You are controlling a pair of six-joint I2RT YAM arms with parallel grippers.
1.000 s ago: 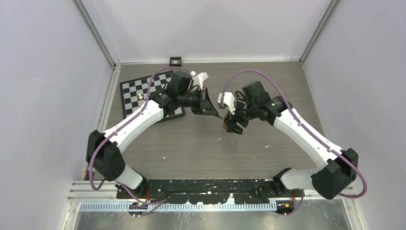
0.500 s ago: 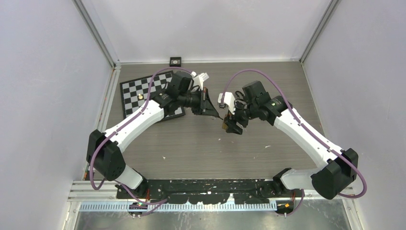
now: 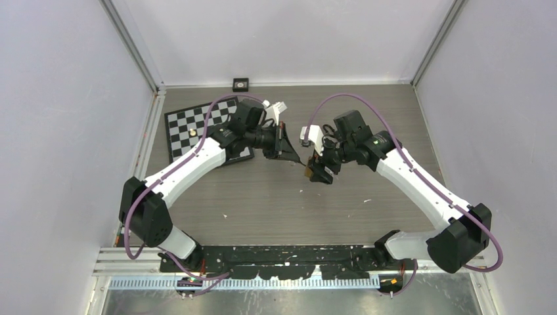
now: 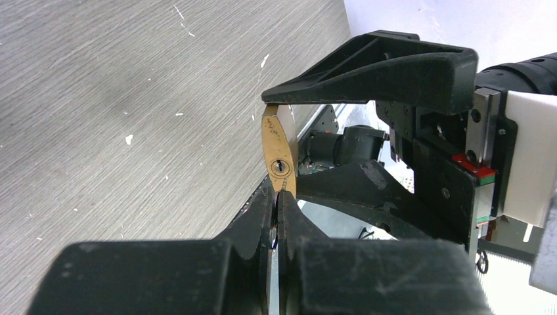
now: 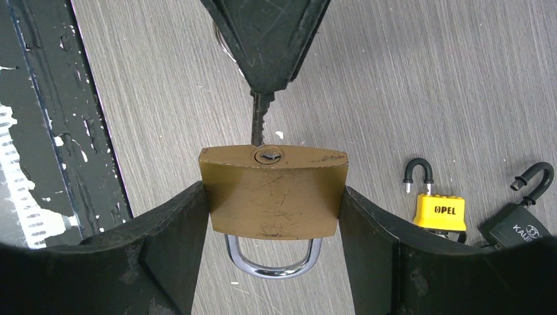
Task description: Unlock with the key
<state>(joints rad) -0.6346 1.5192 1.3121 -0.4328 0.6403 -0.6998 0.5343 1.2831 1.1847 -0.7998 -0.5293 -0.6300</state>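
My right gripper (image 5: pixel 272 203) is shut on a brass padlock (image 5: pixel 273 191), clamping its two sides above the table; the steel shackle (image 5: pixel 272 259) hangs closed below. My left gripper (image 4: pixel 276 197) is shut on a key (image 5: pixel 259 125). The key's blade points at the keyhole (image 5: pixel 268 155) on the padlock's upper face and its tip touches or has just entered it. In the left wrist view the padlock (image 4: pixel 278 154) shows edge-on with its keyhole right at my fingertips. From above, the two grippers meet at mid-table, left (image 3: pixel 293 156) and right (image 3: pixel 317 169), with the padlock (image 3: pixel 307 168) between.
A yellow padlock (image 5: pixel 438 210) with a black shackle and a dark padlock (image 5: pixel 522 223) lie on the table to the right in the right wrist view. A checkerboard (image 3: pixel 190 128) lies at the back left. A small black square object (image 3: pixel 241 83) sits by the back wall.
The right gripper with the padlock has stayed still, with keyhole and key tip already together. The left arm has barely moved.
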